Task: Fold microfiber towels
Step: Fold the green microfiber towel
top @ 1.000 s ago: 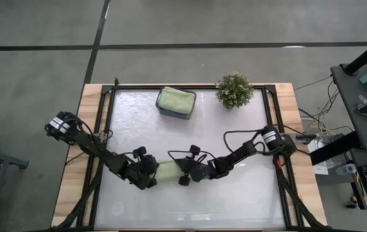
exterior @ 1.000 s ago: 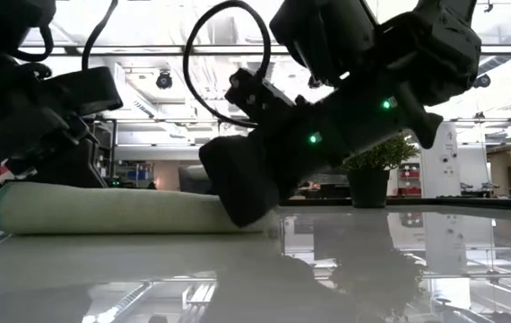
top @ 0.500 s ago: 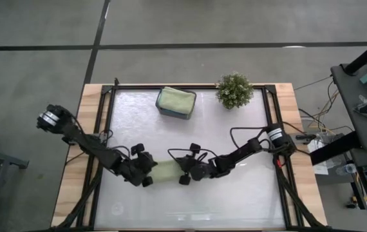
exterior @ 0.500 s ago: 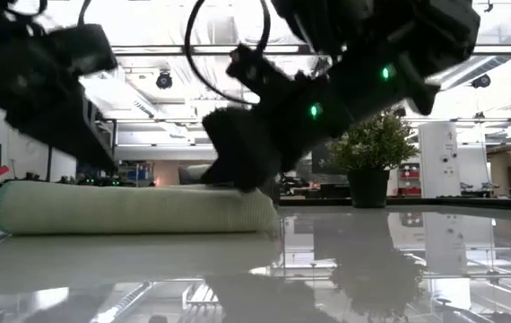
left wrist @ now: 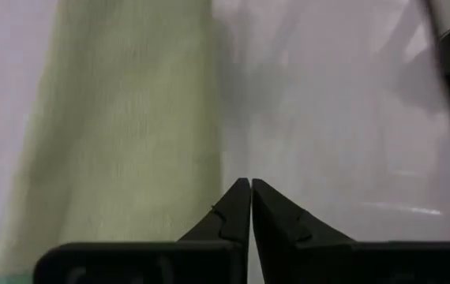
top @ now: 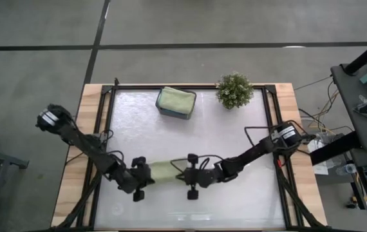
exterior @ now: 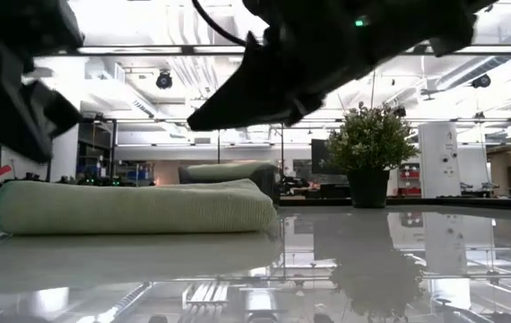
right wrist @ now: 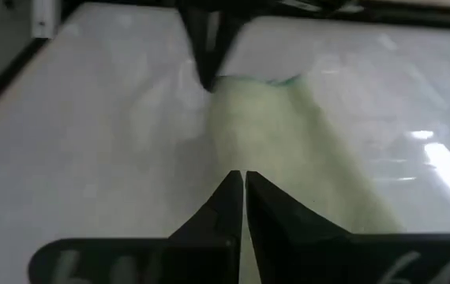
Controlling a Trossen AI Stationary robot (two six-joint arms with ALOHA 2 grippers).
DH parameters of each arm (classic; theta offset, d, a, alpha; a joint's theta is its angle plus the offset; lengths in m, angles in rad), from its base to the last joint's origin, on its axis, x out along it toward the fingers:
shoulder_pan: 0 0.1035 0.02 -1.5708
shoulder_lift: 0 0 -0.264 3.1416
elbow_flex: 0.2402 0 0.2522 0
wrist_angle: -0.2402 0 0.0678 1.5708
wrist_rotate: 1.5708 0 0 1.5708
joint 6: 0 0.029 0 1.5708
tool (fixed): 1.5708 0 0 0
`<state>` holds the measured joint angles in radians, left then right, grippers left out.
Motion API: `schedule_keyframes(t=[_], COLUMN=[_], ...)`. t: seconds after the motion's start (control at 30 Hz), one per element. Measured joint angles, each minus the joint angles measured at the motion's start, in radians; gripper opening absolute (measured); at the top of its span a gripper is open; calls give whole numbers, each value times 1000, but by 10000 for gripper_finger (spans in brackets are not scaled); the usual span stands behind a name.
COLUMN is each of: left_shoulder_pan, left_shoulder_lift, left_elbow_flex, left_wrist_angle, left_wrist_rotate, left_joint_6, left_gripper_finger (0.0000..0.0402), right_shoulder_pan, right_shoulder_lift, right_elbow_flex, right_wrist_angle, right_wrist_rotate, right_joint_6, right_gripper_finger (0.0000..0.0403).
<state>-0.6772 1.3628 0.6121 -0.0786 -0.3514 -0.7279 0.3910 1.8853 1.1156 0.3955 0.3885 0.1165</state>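
Both my grippers have slid toward the table's front edge and come off the folded green towel (top: 163, 171); my left gripper (top: 142, 181) sits at its left end, my right gripper (top: 185, 176) at its right end, fingers pressed together on nothing; another green towel (top: 175, 100) lies in the grey tray (top: 189, 111) near the back edge, beside the plant (top: 234, 89)

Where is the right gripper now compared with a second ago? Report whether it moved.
Yes. In the high view the right gripper has moved toward the table's near edge, farther from the plant, and in the low view it has lifted off the folded towel.
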Motion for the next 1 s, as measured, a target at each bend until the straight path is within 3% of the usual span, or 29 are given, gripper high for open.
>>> schedule_keyframes(t=[0.27, 0.43, 0.8, 1.0], left_shoulder_pan=[0, 1, 1, 3], left_shoulder_lift=[161, 188, 0, -100], left_elbow_flex=[-2, 1, -5, -20], left_wrist_angle=[26, 33, 5, 8], left_wrist_rotate=[27, 66, 95, -85], left_joint_6=[-73, -100, -42, 101], left_gripper_finger=[0, 0, 0, 0], right_shoulder_pan=[6, 1, -4, -33], right_shoulder_lift=[84, 117, 13, -11], right_elbow_flex=[-19, -22, -24, -24], right_wrist_angle=[-1, 3, -23, -8], right_wrist_rotate=[-19, -22, -11, 138], right_joint_6=[73, 100, 49, -20], right_gripper_finger=[12, 12, 12, 12])
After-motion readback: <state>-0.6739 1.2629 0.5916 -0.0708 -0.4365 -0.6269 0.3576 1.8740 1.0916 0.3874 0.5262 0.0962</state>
